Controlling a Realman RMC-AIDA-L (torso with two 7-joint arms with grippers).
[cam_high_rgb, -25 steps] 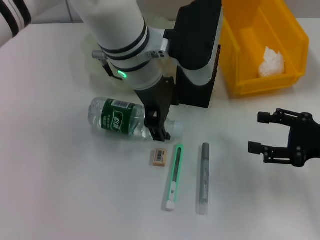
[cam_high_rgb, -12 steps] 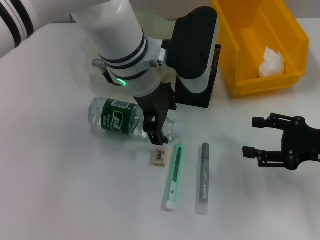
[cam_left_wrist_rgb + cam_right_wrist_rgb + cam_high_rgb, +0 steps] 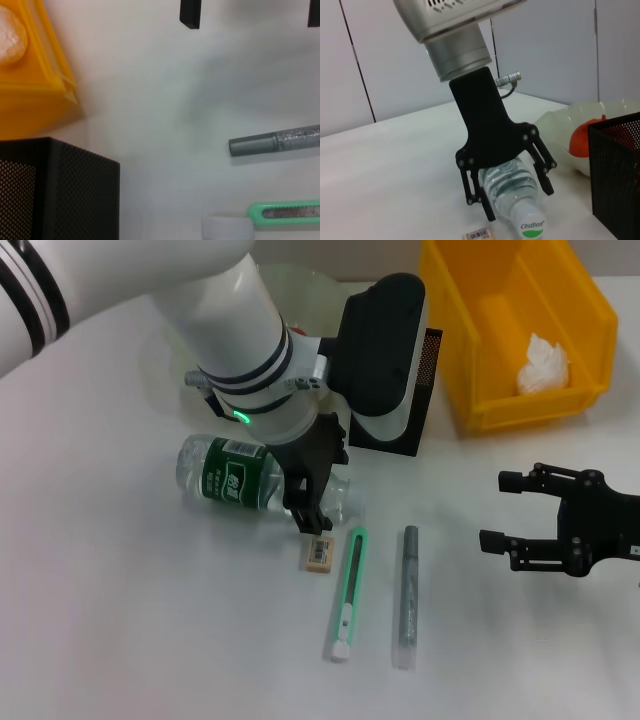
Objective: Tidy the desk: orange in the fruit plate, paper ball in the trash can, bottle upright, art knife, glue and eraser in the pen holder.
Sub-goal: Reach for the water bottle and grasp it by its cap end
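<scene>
The left end effector [image 3: 507,185] straddled the neck end of the bottle [image 3: 240,478], its fingers spread wide to either side and gripping nothing yet; the bottle lay on its side on the table [image 3: 120,620], long axis running across the robot's front, white cap [image 3: 531,229] toward the robot's right and just above the eraser [image 3: 319,553]; the left arm was plainly the nearer, standing directly over it. The right end effector [image 3: 520,510] hovered well apart on the right, fingers open and empty. The paper ball [image 3: 543,364] sat in the trash can [image 3: 480,330]; the orange [image 3: 581,138] rested in the fruit plate [image 3: 555,127] behind the pen holder [image 3: 617,170].
</scene>
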